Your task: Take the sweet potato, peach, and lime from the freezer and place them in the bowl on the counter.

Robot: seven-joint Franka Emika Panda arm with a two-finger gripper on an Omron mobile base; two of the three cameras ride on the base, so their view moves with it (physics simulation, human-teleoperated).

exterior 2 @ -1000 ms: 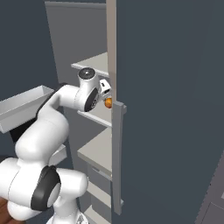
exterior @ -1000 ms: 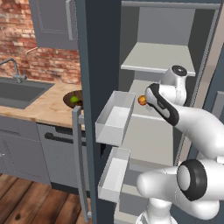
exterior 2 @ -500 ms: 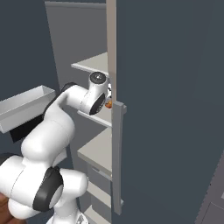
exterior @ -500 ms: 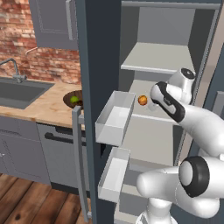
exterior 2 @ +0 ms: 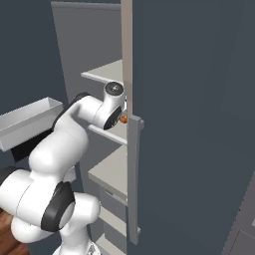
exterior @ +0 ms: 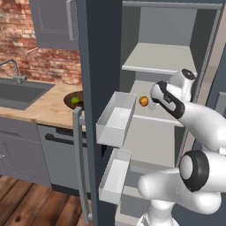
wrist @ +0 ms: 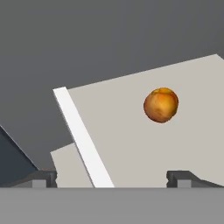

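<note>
- Peach (wrist: 161, 105): small orange ball with a reddish tint, resting on a pale grey shelf (wrist: 175, 144) inside the freezer (exterior: 106, 66); it lies ahead of the pincer (wrist: 113, 177), apart from both fingertips (wrist: 180, 177) and off to the side of the right-hand tip rather than midway between them.
- Pincer: released, its two dark tips standing wide apart with nothing between them; in the left base view it sits at the end of the white arm (exterior: 194, 119), just beside the peach (exterior: 144, 101).
- Lime (exterior: 75, 100): green ball lying in the dark wooden bowl (exterior: 70, 103) on the counter (exterior: 44, 110), well away from the pincer, beyond the open freezer door (exterior: 95, 132).
- Sweet potato: not made out in these views.
- Risk, off-centre approach: since the peach sits toward one tip, closing from this line would likely strike it with a single finger and roll it along the smooth shelf.
- Risk, rolling: a round fruit on a flat surface could run toward the shelf edge and drop if nudged.
- Risk, clearance: the elbow works close to the white door bins (exterior: 115, 119) and the door edge (exterior 2: 133, 164); a wide swing on withdrawal might clip them.
- Writing: no brand, label or lettering can be read anywhere.
</note>
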